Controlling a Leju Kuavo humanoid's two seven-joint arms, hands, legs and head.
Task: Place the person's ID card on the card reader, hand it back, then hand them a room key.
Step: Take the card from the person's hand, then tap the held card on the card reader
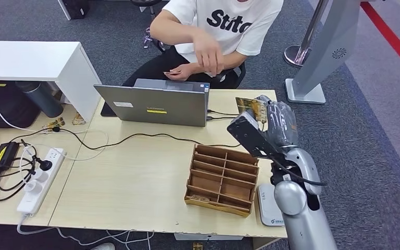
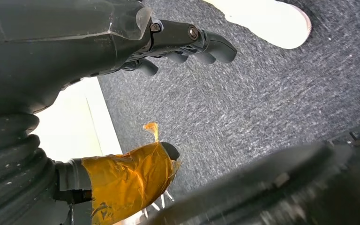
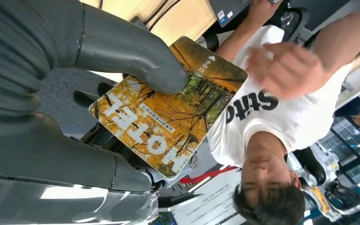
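My right hand [image 1: 276, 121] is raised over the far right of the desk and holds a yellow room key card [image 1: 250, 107] printed "HOTEL" [image 3: 168, 108], pinched under the thumb [image 3: 136, 56]. Across the desk sits a person in a white T-shirt [image 1: 229, 21]; one of their hands [image 1: 208, 54] is lifted, blurred, reaching toward the key, and the other holds a small red card [image 1: 174, 72] low behind the laptop. The white card reader [image 1: 269, 204] lies at the desk's near right edge. My left hand [image 2: 178, 42] hangs over the carpet, fingers open, its thumb wrapped in yellow tape [image 2: 126, 180].
An open grey laptop [image 1: 153, 101] stands at the far side of the desk. A wooden card organizer [image 1: 221, 179] sits beside the reader. A white power strip [image 1: 39, 179] with cables lies at the left. A grey stand base [image 1: 304, 91] rises off the right.
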